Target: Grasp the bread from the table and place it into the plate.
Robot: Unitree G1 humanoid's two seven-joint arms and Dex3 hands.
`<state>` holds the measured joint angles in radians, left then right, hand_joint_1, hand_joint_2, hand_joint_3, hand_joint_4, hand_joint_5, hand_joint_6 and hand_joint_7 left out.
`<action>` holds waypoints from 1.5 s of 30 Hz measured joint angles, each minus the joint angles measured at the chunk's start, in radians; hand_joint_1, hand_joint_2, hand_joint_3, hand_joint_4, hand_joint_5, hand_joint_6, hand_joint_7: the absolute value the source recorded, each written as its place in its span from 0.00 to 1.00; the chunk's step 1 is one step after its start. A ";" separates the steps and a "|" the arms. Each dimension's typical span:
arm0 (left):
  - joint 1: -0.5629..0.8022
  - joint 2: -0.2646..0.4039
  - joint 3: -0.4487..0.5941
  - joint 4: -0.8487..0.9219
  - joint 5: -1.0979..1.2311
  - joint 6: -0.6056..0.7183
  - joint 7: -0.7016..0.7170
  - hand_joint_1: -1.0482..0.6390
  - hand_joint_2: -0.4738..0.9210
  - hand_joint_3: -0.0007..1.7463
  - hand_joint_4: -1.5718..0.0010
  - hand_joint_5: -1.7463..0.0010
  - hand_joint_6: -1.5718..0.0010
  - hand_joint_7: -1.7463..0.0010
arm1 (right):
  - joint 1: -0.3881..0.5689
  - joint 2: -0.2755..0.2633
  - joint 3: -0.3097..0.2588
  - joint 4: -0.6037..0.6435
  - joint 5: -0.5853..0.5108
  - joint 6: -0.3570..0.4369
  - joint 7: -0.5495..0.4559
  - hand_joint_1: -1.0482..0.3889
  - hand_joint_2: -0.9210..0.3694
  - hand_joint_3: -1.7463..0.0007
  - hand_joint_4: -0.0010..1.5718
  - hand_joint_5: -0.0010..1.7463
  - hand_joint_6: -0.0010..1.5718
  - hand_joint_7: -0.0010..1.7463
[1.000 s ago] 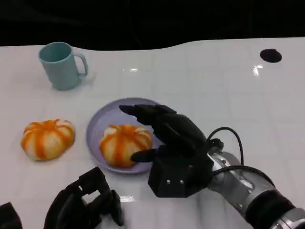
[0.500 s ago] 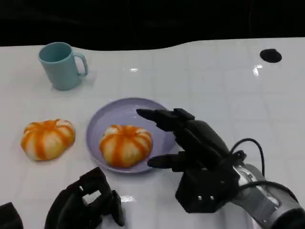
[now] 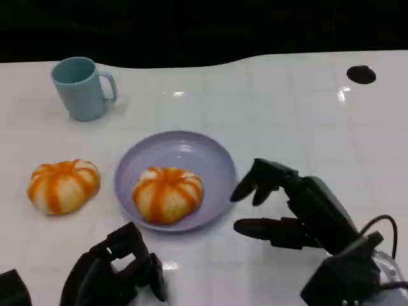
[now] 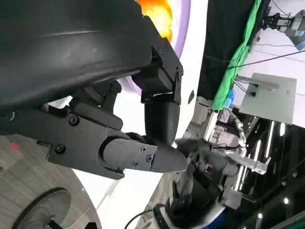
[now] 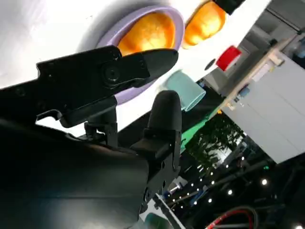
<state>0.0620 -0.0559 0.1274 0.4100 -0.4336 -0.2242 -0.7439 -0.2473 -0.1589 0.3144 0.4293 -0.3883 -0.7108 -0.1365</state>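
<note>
One orange-striped bread (image 3: 167,194) is seen lying inside the lilac plate (image 3: 210,159), toward its near rim, so this part of the task looks done. A second bread (image 3: 64,185) of the same kind is seen on the white table (image 3: 287,108), just beside the plate on its left and apart from it.

The right hand (image 3: 287,204) is seen beside the plate's right edge, holding nothing, its fingers apart and pointed toward the plate. The left hand (image 3: 115,271) is seen low at the near edge, fingers curled in with nothing in them.

If the second bread is wanted next, it would best be approached from above and closed on across its widest part, with the plate rim kept untouched.

Counted: two breads, one plate, one teal mug (image 3: 81,87) far left, one dark round spot (image 3: 361,74) far right.
</note>
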 measured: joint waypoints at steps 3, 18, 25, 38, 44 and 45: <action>-0.001 0.000 -0.001 0.000 0.000 0.007 0.000 0.24 1.00 0.13 0.48 0.00 0.57 0.07 | 0.046 -0.011 -0.020 -0.036 0.055 -0.023 0.050 0.43 0.00 0.91 0.46 1.00 0.34 1.00; -0.005 -0.001 -0.003 -0.004 -0.004 0.025 0.000 0.24 1.00 0.12 0.49 0.00 0.57 0.07 | 0.372 -0.035 -0.071 -0.387 0.406 0.219 0.359 0.45 0.00 0.83 0.52 1.00 0.35 1.00; -0.005 -0.002 -0.003 -0.004 -0.004 0.026 0.000 0.25 1.00 0.13 0.49 0.00 0.57 0.08 | 0.434 -0.019 -0.096 -0.425 0.453 0.266 0.393 0.45 0.00 0.82 0.52 1.00 0.37 1.00; 0.002 -0.002 -0.004 -0.016 -0.004 0.035 0.000 0.24 1.00 0.12 0.49 0.00 0.57 0.07 | 0.429 0.021 -0.156 -0.361 0.542 0.282 0.467 0.43 0.02 0.79 0.51 1.00 0.37 1.00; 0.010 -0.002 -0.008 -0.025 -0.004 0.035 0.000 0.24 1.00 0.13 0.50 0.00 0.58 0.08 | 0.418 0.040 -0.176 -0.334 0.544 0.282 0.488 0.43 0.03 0.79 0.51 1.00 0.37 1.00; 0.011 -0.002 -0.009 -0.025 -0.004 0.035 0.000 0.24 1.00 0.13 0.50 0.00 0.58 0.08 | 0.417 0.043 -0.180 -0.330 0.544 0.282 0.490 0.43 0.03 0.79 0.51 1.00 0.37 1.00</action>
<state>0.0726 -0.0575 0.1189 0.3848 -0.4371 -0.1895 -0.7439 0.1697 -0.1160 0.1347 0.0992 0.1557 -0.4286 0.3537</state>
